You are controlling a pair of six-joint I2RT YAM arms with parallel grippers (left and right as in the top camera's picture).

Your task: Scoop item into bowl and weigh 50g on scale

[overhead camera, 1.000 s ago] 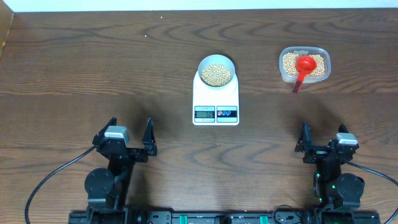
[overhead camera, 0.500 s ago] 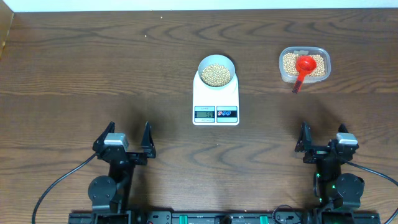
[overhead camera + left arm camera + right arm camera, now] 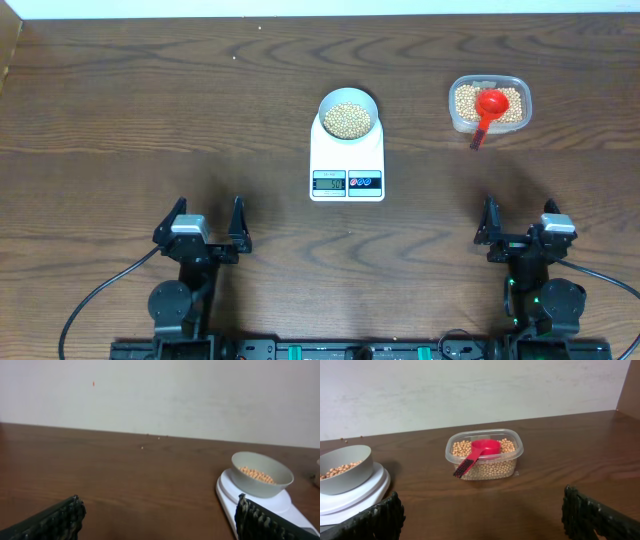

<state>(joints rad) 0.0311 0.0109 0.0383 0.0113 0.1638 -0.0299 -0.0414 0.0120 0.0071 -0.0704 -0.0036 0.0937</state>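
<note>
The brown wooden tabletop point(image 3: 150, 100) holds one flat white rectangular digital scale point(image 3: 347, 165), one small round pale bowl point(image 3: 348, 93) on the scale, and one clear plastic tub point(image 3: 452, 105) and one red plastic scoop point(image 3: 487, 108) right of the scale. There are two black hands, the left hand point(image 3: 207, 212) and the right hand point(image 3: 519, 215), and small beige beans point(image 3: 347, 120) beyond counting.

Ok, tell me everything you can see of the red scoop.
The red scoop looks like glossy plastic: a round cup, seemingly empty, and a straight handle with a darker ribbed end. It lies in the clear tub, cup on the beans, handle sloping out over the tub's near rim above the table. Nothing else touches it.
</note>
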